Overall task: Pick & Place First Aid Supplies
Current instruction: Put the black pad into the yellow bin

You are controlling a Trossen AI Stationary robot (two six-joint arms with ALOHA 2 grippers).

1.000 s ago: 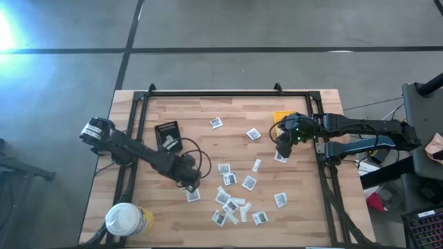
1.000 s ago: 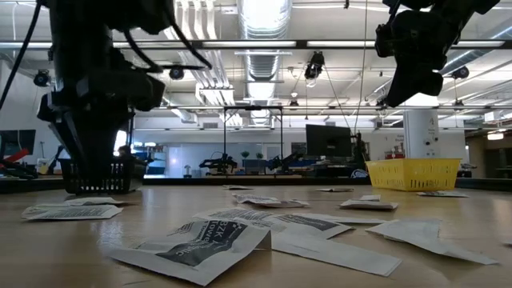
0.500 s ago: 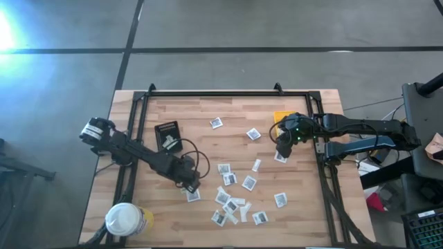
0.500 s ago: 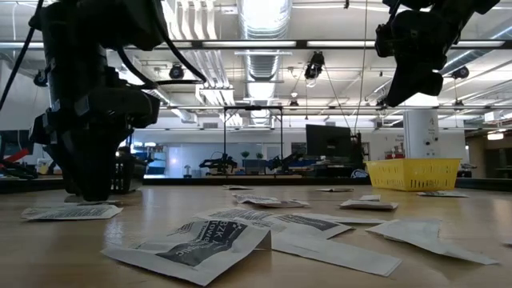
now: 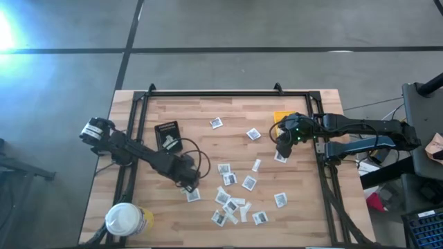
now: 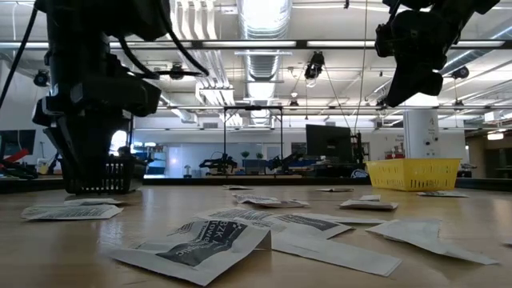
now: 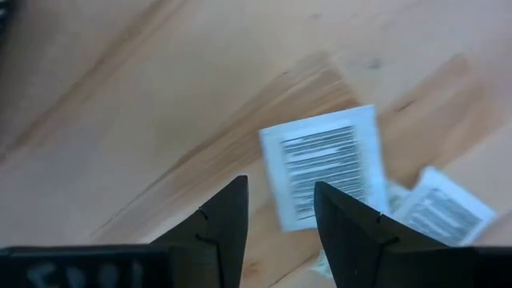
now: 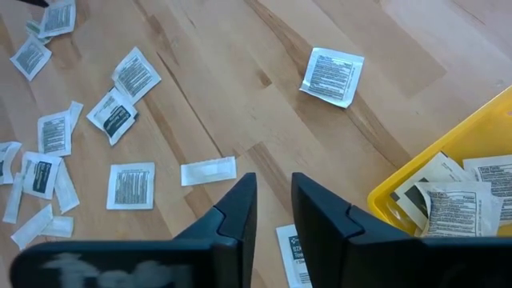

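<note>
Several small white packets with dark grey centres lie scattered flat on the wooden table (image 5: 208, 149), most in a cluster (image 5: 232, 200) toward the near edge. My left gripper (image 5: 188, 182) hovers open just above the table, and one packet (image 7: 328, 164) lies just beyond its fingertips (image 7: 280, 188), untouched. That same packet (image 5: 193, 195) shows near the gripper in the high view. My right gripper (image 5: 282, 145) hangs well above the table (image 6: 400, 96) beside the yellow bin (image 5: 282, 119); its fingers (image 8: 274, 180) are narrowly open and empty. A few packets (image 8: 456, 200) lie inside the bin.
A small black tray (image 5: 167, 135) sits left of centre and a round white-lidded yellow tub (image 5: 126, 220) stands at the near left corner. A black metal frame (image 5: 228, 95) borders the table. Loose packets (image 6: 216, 240) lie close to the near edge.
My left gripper dipped down to the table surface about half a second ago and has risen again, empty. The packets beside it lie where they were. My right arm has kept still.
</note>
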